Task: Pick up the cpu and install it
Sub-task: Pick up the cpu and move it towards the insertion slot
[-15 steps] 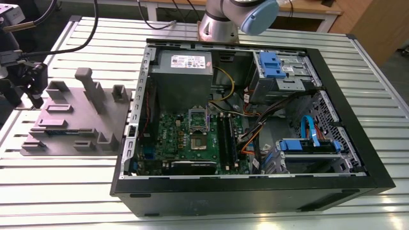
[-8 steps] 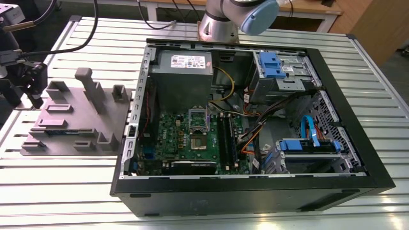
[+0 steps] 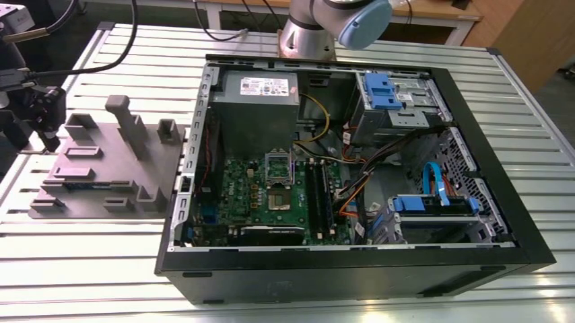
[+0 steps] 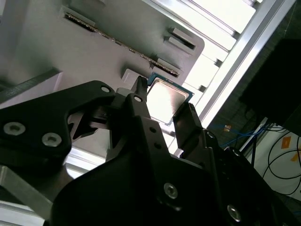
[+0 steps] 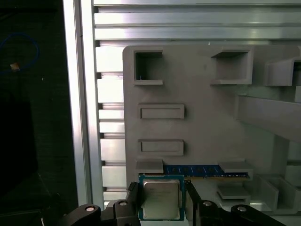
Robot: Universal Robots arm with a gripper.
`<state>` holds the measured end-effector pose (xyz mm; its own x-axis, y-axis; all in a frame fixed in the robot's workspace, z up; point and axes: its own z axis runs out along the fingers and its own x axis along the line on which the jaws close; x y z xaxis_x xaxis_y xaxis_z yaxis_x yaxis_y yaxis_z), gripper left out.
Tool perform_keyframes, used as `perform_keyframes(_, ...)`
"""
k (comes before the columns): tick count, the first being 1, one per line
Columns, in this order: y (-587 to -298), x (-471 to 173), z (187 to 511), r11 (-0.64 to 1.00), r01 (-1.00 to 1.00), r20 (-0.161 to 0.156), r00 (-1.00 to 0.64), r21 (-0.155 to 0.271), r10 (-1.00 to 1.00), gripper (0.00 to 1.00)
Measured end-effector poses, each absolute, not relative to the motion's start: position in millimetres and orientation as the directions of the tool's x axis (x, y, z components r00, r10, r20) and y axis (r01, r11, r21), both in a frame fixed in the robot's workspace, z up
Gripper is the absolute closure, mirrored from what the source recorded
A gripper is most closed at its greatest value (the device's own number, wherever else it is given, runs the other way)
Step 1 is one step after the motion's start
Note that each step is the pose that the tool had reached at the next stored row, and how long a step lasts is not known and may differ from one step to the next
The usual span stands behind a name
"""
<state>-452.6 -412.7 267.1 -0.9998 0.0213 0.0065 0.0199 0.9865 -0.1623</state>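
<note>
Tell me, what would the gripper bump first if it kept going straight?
Probably the grey holder right ahead of the gripper, though the gap is hard to judge.

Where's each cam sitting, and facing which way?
Exterior view: off the arm, raised, looking down on the open computer case and grey fixture; the arm shows beyond the case.
First wrist view: on the wrist, facing squarely onto the fixture; gripper flanks the cpu.
Second wrist view: on the wrist, slanting along the gripper toward the cpu.
Both wrist views share gripper, cpu, fixture.
</note>
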Motion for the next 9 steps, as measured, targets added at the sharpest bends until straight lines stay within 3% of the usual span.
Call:
perform_keyframes(5,-412.7,-452.7,267.3,0.988,0.02,0.007,-1.0,-0.154,0.021,0.53)
perform_keyframes(9,-412.9,-452.6,267.1,0.997,0.02,0.008,-1.0,-0.081,0.021,0.53)
